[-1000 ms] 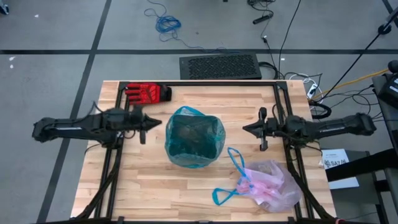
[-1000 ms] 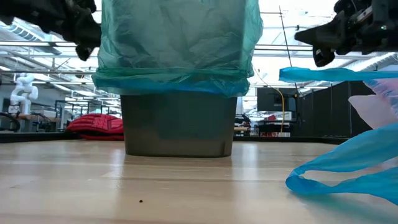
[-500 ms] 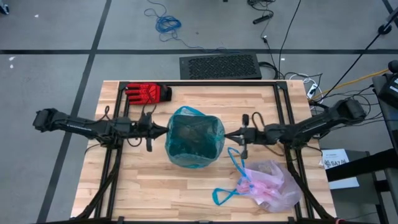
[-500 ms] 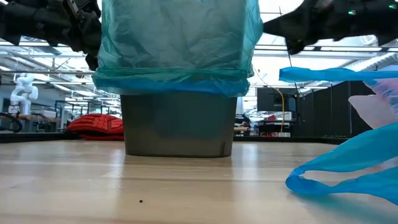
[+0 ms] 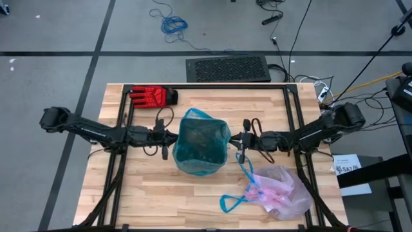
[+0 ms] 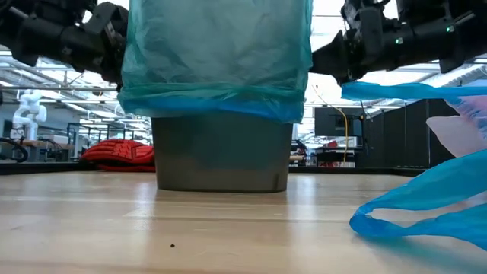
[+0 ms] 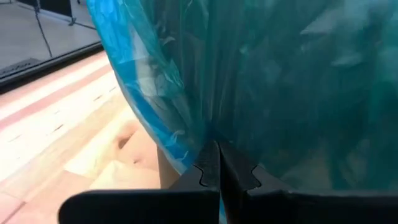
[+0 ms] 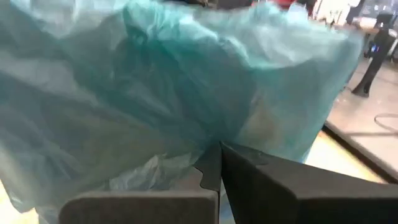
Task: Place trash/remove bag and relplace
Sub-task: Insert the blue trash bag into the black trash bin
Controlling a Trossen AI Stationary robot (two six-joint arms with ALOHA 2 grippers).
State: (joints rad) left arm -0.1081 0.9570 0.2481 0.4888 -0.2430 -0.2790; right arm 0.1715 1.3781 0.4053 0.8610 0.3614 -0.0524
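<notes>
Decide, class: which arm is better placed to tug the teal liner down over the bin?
Neither clearly: the left gripper and right gripper both pinch the teal liner on opposite sides of the bin.

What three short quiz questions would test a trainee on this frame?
1. True or false: the red glove lies inside the bin.
2. Which bag lines the bin: A) teal-green bag B) pink-white bag?
3. Fill in: both grippers meet the teal-green bag with fingers ___.

Key: 1. False; it lies on the table. 2. A; B lies on the table. 3. Shut: left gripper and right gripper at opposite sides.
</notes>
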